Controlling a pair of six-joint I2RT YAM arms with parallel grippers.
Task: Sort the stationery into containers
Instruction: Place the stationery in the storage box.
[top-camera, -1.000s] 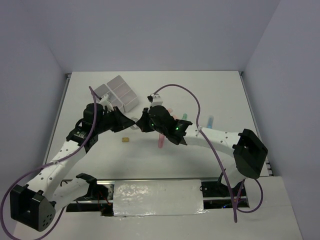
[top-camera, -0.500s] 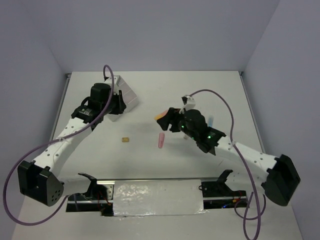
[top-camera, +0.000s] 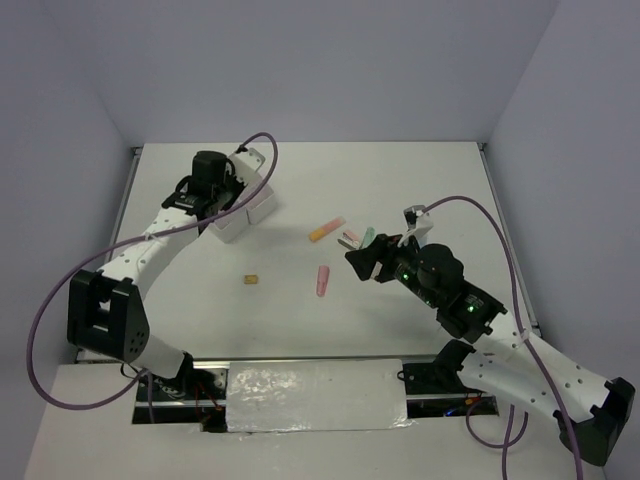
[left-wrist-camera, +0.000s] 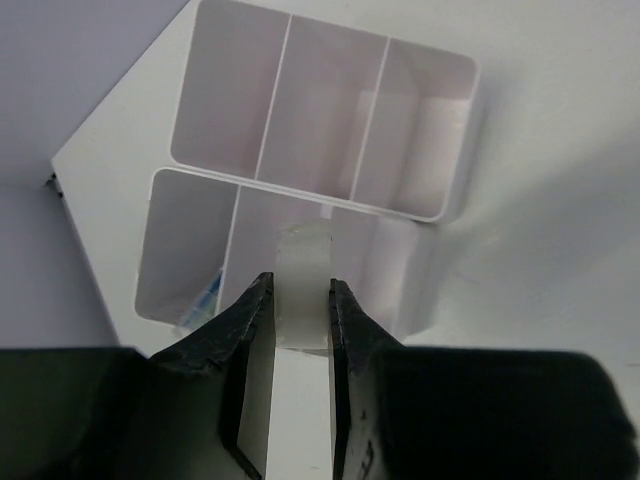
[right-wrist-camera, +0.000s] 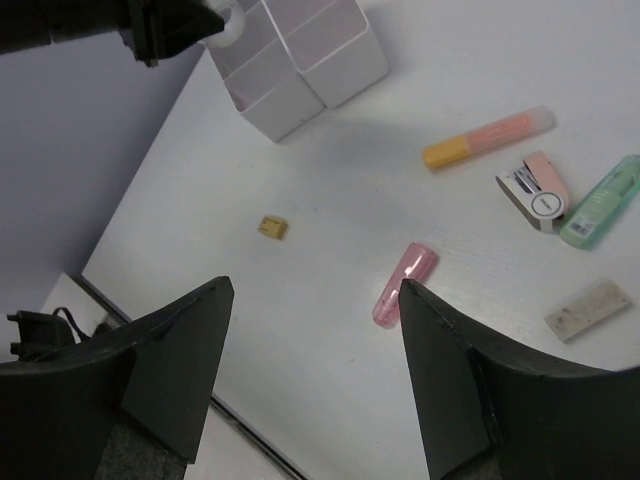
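Above white plastic compartment block (left-wrist-camera: 445, 130), left gripper (left-wrist-camera: 300, 290) pinches clear tape ring (left-wrist-camera: 305, 250); we judge drop step in hand, next: part jaws over one compartment. Right gripper (right-wrist-camera: 315, 290) wide apart, empty, over bench (right-wrist-camera: 330, 180).

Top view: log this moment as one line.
left gripper: holds tape over container | right gripper: open, empty, above table | loose: orange marker, pink marker, tan eraser

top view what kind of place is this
Probably a robot lab test bench: a left arm and right arm bolted to a white table boxed in by plain panels, with an orange marker, a pink marker and a compartment box laid out.
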